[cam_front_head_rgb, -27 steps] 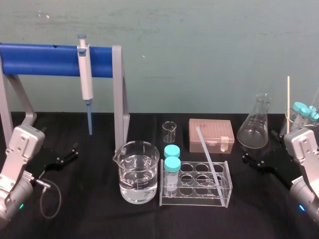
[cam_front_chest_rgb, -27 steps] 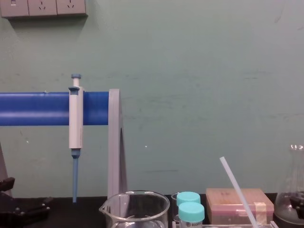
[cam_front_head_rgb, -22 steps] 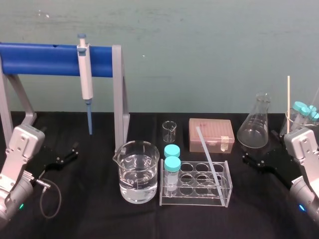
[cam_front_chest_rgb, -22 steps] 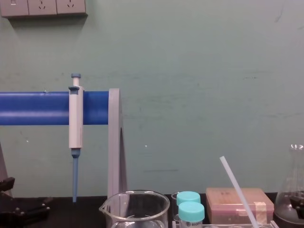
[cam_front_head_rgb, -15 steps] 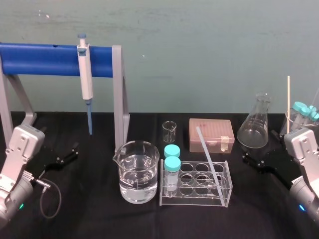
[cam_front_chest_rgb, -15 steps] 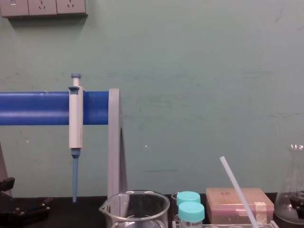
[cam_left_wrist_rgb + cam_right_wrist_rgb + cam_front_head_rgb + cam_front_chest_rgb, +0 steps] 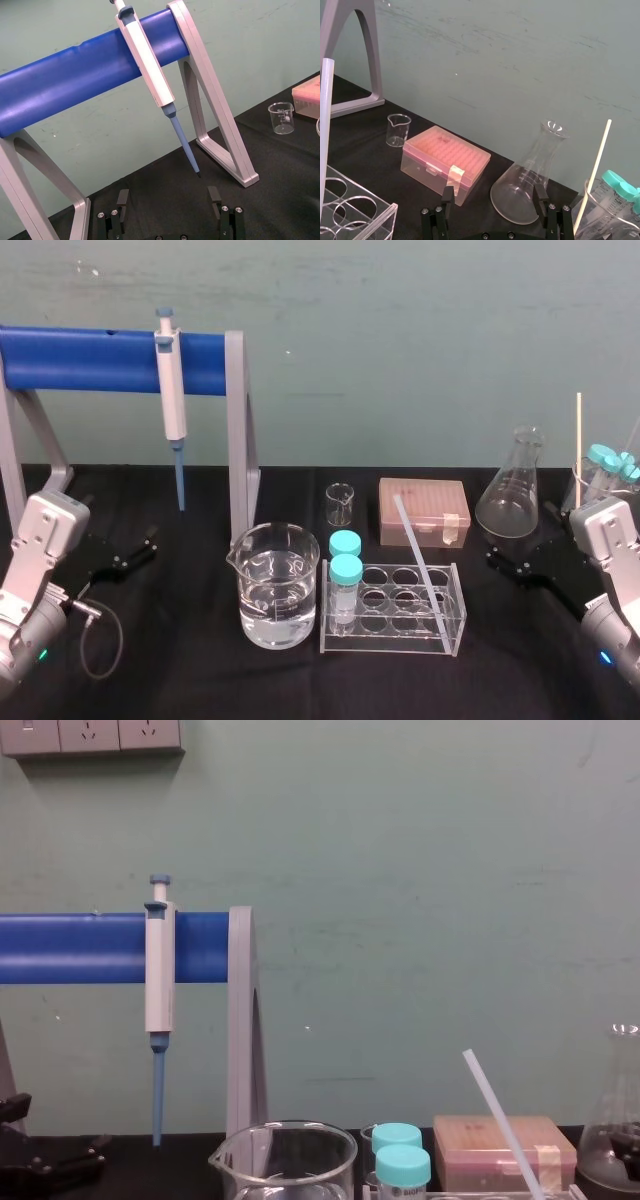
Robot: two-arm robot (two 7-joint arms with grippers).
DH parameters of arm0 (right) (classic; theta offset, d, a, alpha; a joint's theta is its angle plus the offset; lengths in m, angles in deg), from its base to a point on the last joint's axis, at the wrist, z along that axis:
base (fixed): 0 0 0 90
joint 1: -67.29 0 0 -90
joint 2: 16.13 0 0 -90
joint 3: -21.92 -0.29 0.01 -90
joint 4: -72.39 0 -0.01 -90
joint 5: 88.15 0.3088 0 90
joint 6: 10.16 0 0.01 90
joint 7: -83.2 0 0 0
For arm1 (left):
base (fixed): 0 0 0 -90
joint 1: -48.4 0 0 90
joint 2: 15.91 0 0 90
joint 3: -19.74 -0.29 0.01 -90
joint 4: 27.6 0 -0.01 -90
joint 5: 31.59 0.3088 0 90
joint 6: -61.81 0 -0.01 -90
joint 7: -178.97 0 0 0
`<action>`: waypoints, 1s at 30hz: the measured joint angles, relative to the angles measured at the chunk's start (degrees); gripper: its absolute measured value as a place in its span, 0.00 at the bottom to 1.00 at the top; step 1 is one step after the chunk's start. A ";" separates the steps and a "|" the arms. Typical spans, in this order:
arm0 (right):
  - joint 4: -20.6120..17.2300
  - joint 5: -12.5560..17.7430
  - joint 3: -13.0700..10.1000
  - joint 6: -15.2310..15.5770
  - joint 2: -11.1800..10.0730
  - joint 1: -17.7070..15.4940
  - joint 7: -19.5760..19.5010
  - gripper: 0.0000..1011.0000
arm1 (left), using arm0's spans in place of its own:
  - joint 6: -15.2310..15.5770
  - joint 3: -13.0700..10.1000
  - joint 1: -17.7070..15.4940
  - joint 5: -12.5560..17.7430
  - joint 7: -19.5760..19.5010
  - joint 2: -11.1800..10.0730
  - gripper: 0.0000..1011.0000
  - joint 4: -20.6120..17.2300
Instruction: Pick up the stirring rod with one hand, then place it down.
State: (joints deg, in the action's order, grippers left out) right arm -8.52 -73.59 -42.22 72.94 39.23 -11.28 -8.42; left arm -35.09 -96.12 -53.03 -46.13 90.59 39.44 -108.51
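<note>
The stirring rod (image 7: 414, 548) is a thin translucent white rod leaning in the clear tube rack (image 7: 455, 618) at the table's middle, its top tilted to the left. It also shows in the chest view (image 7: 499, 1124) and the right wrist view (image 7: 325, 125). My right gripper (image 7: 511, 562) rests low at the right, well clear of the rod, open with nothing between its fingers (image 7: 448, 196). My left gripper (image 7: 133, 551) sits parked at the left, open and empty, with its fingers (image 7: 122, 199) spread wide.
A water-filled beaker (image 7: 278, 585) stands left of the rack, with two teal-capped tubes (image 7: 346, 570) in the rack. Behind are a small beaker (image 7: 340, 504), a pink tip box (image 7: 424, 510) and a conical flask (image 7: 513, 498). A pipette (image 7: 172, 400) hangs on the blue stand (image 7: 90, 360).
</note>
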 joint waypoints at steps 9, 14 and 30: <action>0.00 0.00 0.00 0.00 0.00 0.00 0.00 0.99 | 0.00 0.00 0.00 0.00 0.00 0.00 0.99 0.00; 0.00 0.00 0.00 0.00 0.00 0.00 0.00 0.99 | 0.00 0.00 0.00 0.00 0.00 0.00 0.99 0.00; -1.24 5.33 -2.99 0.60 0.24 -0.52 4.07 0.99 | 0.00 0.00 0.00 0.00 0.00 0.00 0.99 0.00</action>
State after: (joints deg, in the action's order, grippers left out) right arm -9.75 -68.26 -45.21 73.54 39.46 -11.79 -4.36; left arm -35.09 -96.12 -53.03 -46.13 90.59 39.44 -108.50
